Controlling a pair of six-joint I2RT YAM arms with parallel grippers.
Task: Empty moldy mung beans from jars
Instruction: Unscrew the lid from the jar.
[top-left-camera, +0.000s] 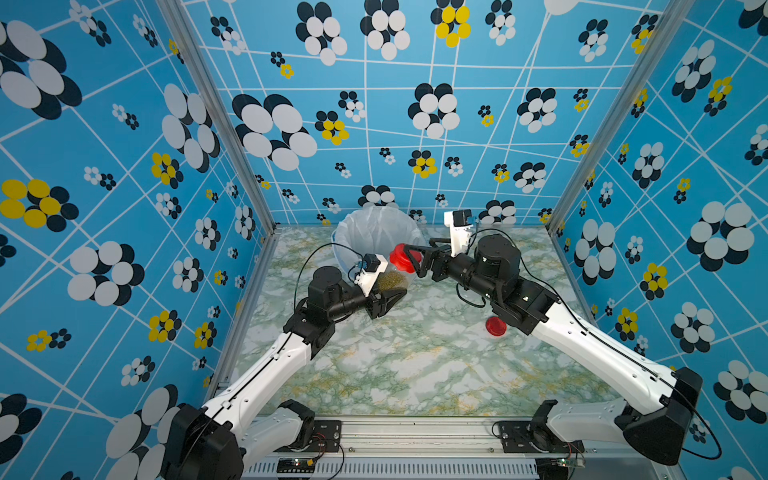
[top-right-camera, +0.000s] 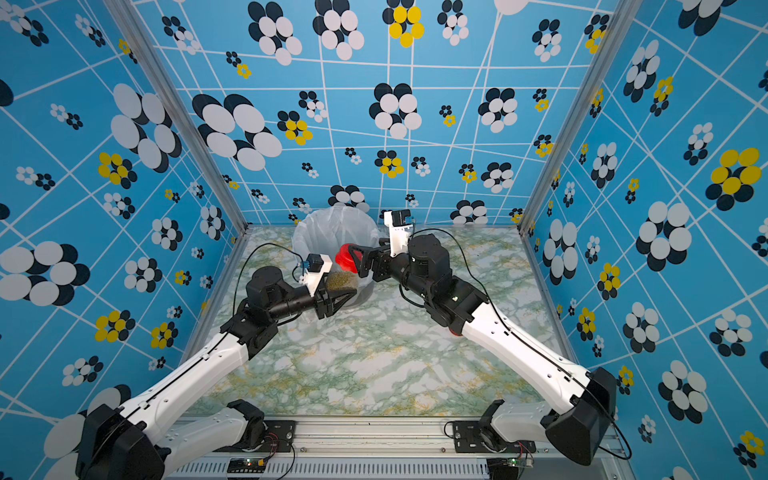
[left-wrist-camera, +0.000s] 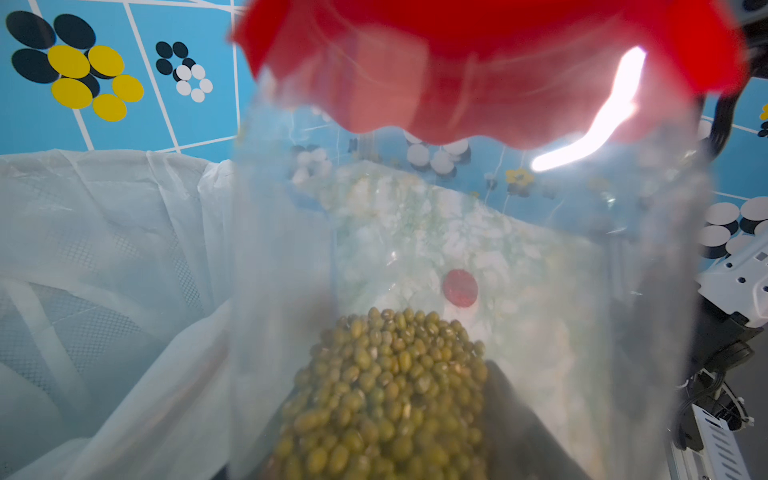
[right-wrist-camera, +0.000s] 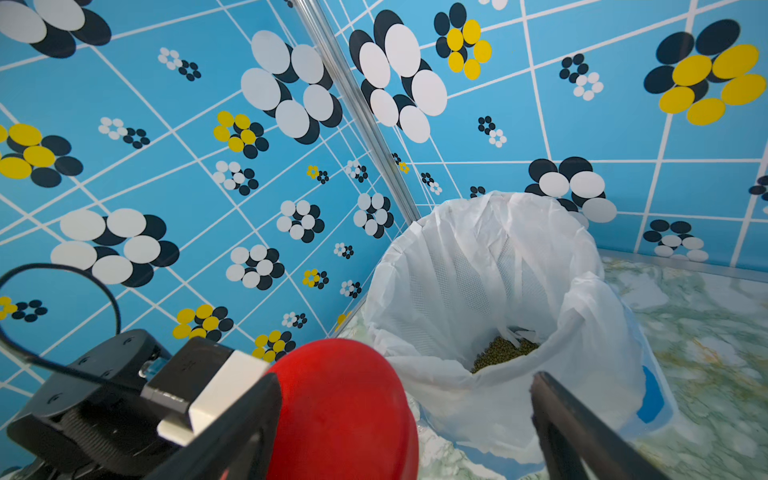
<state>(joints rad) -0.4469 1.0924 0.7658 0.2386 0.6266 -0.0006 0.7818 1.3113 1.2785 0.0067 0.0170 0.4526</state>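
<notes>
A clear jar (top-left-camera: 395, 279) (top-right-camera: 343, 281) half full of olive-green mung beans (left-wrist-camera: 386, 395) is held tilted beside the bin, with my left gripper (top-left-camera: 388, 296) (top-right-camera: 338, 298) shut on its body. Its red lid (top-left-camera: 403, 257) (top-right-camera: 345, 257) (left-wrist-camera: 478, 62) (right-wrist-camera: 340, 407) points toward the right arm. My right gripper (top-left-camera: 413, 261) (top-right-camera: 360, 260) (right-wrist-camera: 406, 377) stands open around that lid. One finger (right-wrist-camera: 249, 415) lies against the lid's side, while the second finger (right-wrist-camera: 561, 415) is well clear of it. More mung beans (right-wrist-camera: 505, 353) lie at the bottom of the bin's bag.
A bin lined with a white plastic bag (top-left-camera: 374, 232) (top-right-camera: 328, 232) (left-wrist-camera: 104, 249) (right-wrist-camera: 498, 270) stands at the back of the marble table, just behind both grippers. A loose red lid (top-left-camera: 496, 326) (left-wrist-camera: 460, 288) lies on the table by the right arm.
</notes>
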